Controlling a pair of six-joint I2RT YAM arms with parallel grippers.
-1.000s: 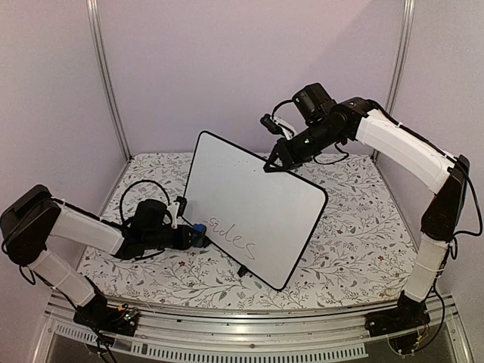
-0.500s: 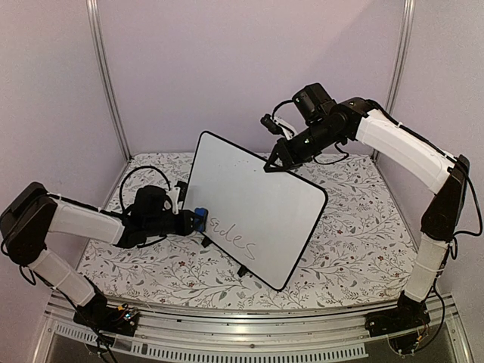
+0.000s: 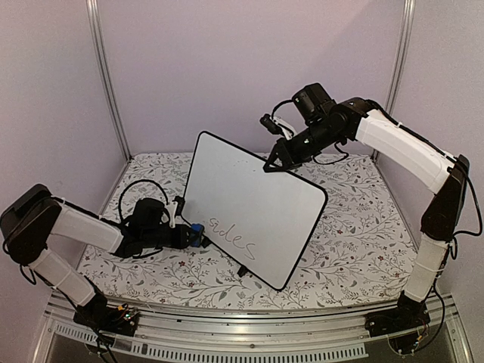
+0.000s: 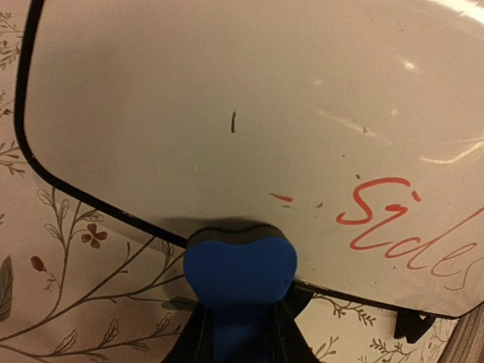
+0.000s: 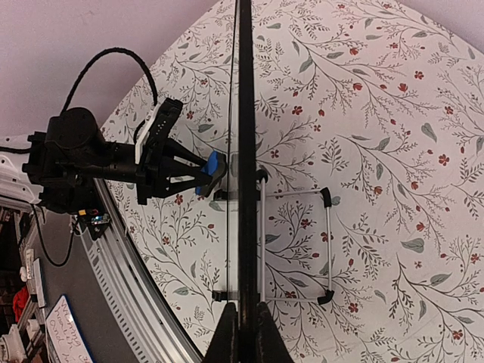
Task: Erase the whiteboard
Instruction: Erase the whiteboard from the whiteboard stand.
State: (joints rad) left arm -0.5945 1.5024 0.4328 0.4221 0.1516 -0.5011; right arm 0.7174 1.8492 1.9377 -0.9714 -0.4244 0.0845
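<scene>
On the flowered table (image 3: pixel 355 227) your whiteboard (image 3: pixel 257 208) stands tilted, with your right gripper (image 3: pixel 270 163) pinched tight on its top edge. Your left gripper (image 3: pixel 193 234) clamps the blue eraser (image 4: pixel 239 274), which seems to touch the board's lower left rim.

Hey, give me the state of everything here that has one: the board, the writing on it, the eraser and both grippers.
whiteboard: standing tilted on the table, top edge clamped.
handwriting: not wiped, a few red specks beside it.
blue eraser: held, at the board's lower rim, left of the handwriting.
left gripper: shut on the blue eraser.
right gripper: shut on the whiteboard's top edge.
</scene>
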